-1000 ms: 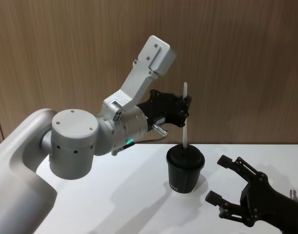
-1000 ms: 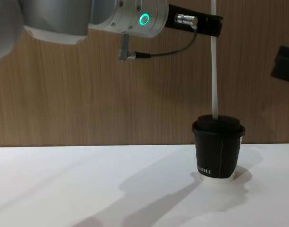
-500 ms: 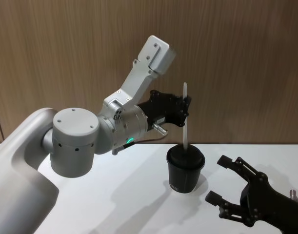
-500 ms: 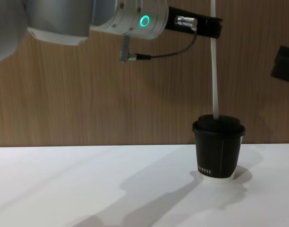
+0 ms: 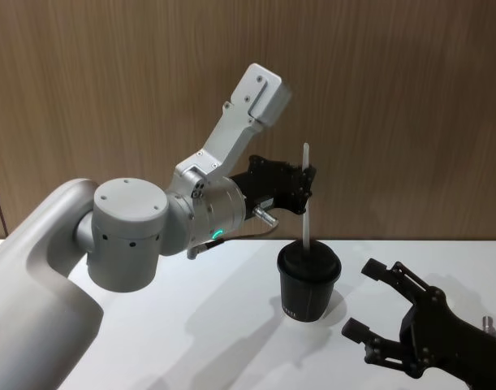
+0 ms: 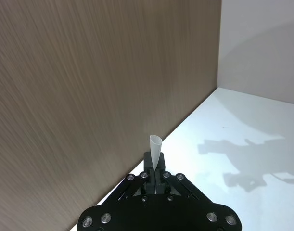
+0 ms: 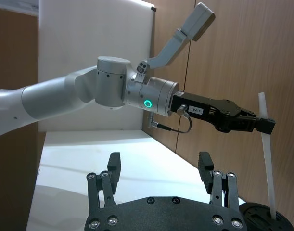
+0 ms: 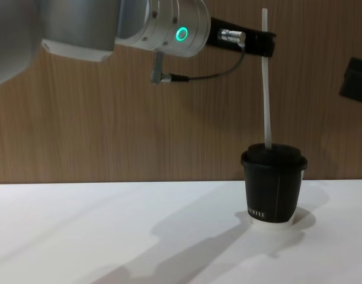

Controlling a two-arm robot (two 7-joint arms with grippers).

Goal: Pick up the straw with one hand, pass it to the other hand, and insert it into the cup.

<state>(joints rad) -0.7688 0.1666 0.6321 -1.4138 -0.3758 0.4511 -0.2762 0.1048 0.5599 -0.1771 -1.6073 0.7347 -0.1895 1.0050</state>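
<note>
Right gripper (image 5: 377,313) sits nearest you, low above the table (image 5: 231,325), fingers spread and holding nothing. Beyond it your cup (image 5: 308,280) stands upright, the straw (image 5: 306,195) planted in its lid, pinched near the top by the left gripper (image 5: 311,180).

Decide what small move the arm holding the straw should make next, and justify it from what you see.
Probably keep pushing straight down. The left gripper is shut on the straw near its top, the straw stands upright with its tip at the cup lid's centre, and most of it is above the lid. The right gripper waits open beside the cup.
</note>
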